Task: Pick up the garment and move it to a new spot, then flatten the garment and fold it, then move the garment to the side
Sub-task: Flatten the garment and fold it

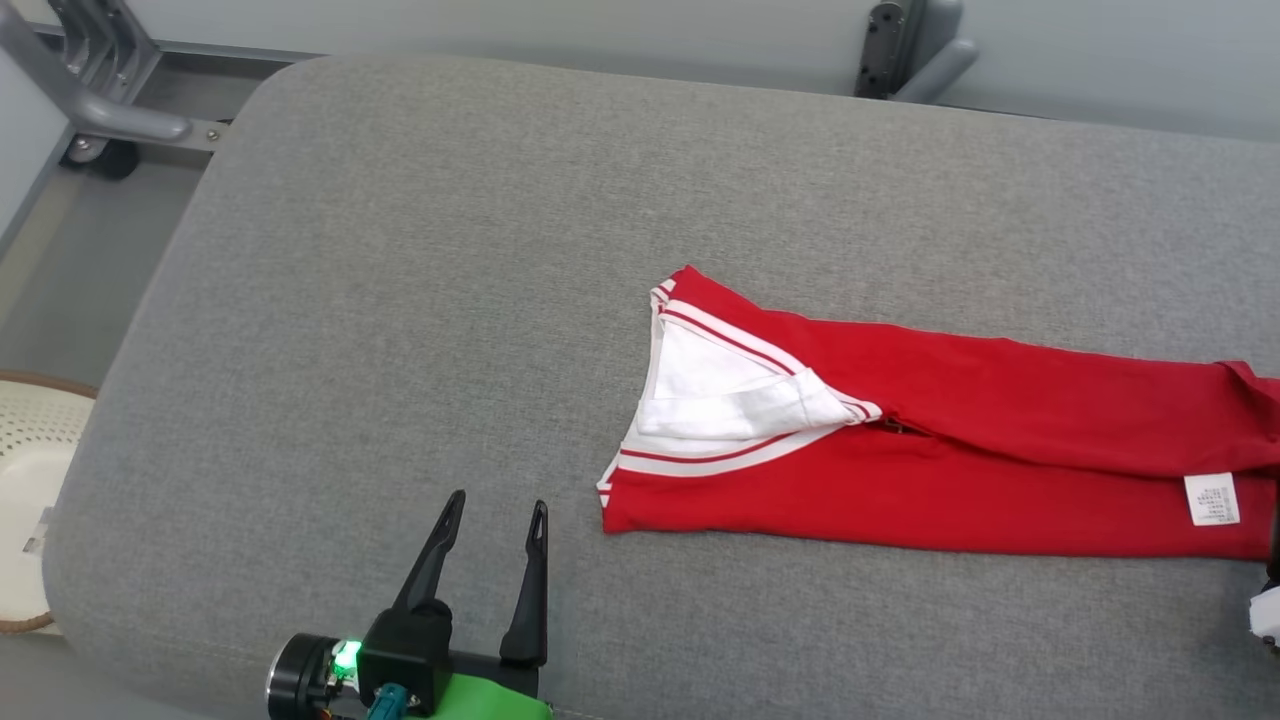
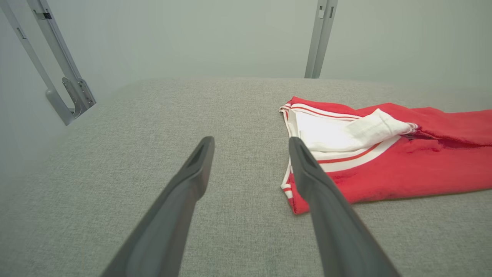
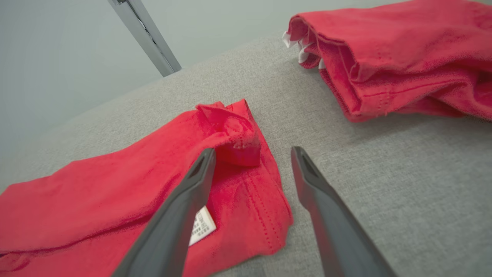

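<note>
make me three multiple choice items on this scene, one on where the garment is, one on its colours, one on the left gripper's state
1. Where does the garment lie?
A) on the grey padded surface, to the right of the left gripper
B) on the floor
C) draped over a metal bar

2. What are its main colour and trim?
A) blue, yellow
B) red, white
C) black, grey

3. The left gripper is:
A) shut on the garment
B) shut on a label
C) open and empty

Answers: 1 A, it lies spread on that surface; 2 B, the body is red with white striped edging; 3 C, its fingers stand apart with nothing between them.
</note>
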Robot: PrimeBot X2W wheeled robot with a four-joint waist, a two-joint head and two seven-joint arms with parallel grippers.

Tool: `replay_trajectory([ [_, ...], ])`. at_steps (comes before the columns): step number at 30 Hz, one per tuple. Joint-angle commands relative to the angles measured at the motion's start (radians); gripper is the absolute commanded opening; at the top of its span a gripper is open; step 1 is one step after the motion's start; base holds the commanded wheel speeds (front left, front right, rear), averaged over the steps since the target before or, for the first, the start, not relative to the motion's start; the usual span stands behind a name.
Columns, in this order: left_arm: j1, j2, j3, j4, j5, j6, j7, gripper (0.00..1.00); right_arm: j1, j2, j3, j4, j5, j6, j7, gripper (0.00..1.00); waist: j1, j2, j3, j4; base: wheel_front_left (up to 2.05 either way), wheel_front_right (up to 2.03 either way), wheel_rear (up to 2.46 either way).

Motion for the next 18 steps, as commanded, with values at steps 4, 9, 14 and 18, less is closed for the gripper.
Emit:
replay_trajectory([
  [4, 0.034, -0.029, 0.032, 0.011, 0.057, -0.033, -0.002, 1.00, -0.072, -0.009, -0.043, 0.133, -0.031, 0.000, 0.036, 1.00, 0.0001, -0.0001, -0.029, 0.061, 0.00, 0.00, 0.00],
  [9, 0.042, -0.048, 0.048, 0.016, 0.105, -0.065, -0.002, 1.00, -0.137, -0.019, -0.063, 0.258, -0.060, 0.000, 0.080, 1.00, 0.0001, -0.0001, -0.026, 0.081, 0.00, 0.00, 0.00],
  [14, 0.051, -0.063, 0.065, 0.022, 0.139, -0.091, -0.002, 1.00, -0.182, -0.012, -0.070, 0.352, -0.076, 0.000, 0.119, 0.80, 0.0001, -0.0001, -0.023, 0.088, 0.00, 0.00, 0.00],
  [18, 0.055, -0.068, 0.071, 0.028, 0.151, -0.106, -0.002, 1.00, -0.185, -0.009, -0.078, 0.376, -0.068, 0.000, 0.120, 0.99, 0.0001, -0.0001, -0.024, 0.086, 0.00, 0.00, 0.00],
])
